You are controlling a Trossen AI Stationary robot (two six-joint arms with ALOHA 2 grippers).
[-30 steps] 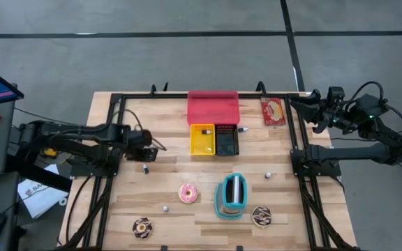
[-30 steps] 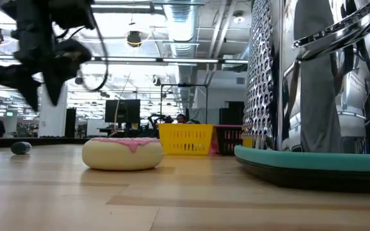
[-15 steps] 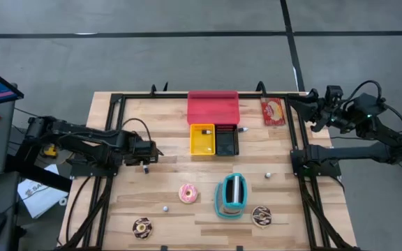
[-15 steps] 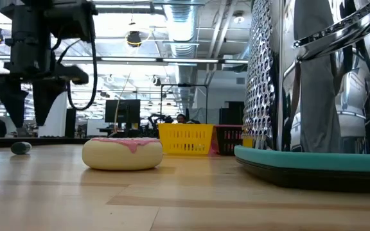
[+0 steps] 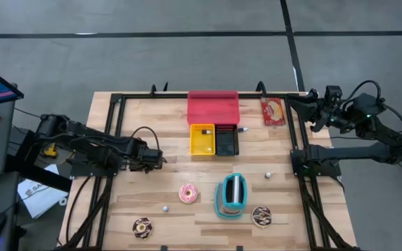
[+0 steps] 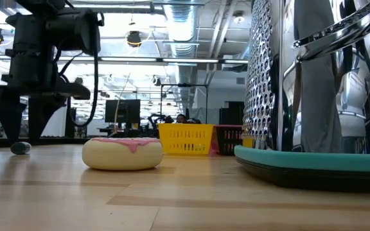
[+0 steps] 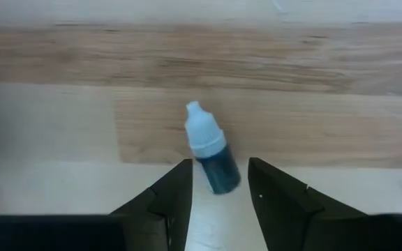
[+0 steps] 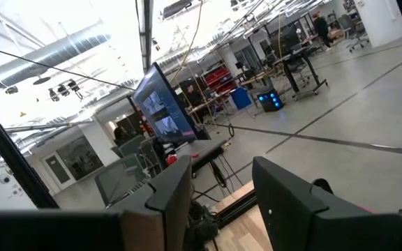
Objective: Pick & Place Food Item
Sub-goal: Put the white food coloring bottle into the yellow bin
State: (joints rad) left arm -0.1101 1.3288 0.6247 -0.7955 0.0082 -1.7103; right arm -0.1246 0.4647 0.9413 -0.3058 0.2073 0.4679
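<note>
- The left claw [image 7: 218, 202] has dropped low over the table at the left-centre of the overhead picture. Its two dark fingers [image 7: 169, 199] are partly open and have narrowed over the last second. They hold nothing yet.
- In the left wrist picture a small dropper bottle [image 7: 210, 150], white cap and dark blue body, lies on its side on the bare wood. Its lower end reaches into the gap between the fingers; no contact shows.
- A second ago the claw hung higher; it has since dropped toward the bottle, so a grasp looks close. The bottle is not food, so this may be the wrong target.
- The pink-iced doughnut [image 5: 188, 193] sits untouched at lower centre of the overhead picture, near the metal grater with a teal base. Two chocolate doughnuts lie along the bottom edge.
- The right claw [image 8: 218, 202] waits raised at the upper right, fingers apart and empty.
</note>
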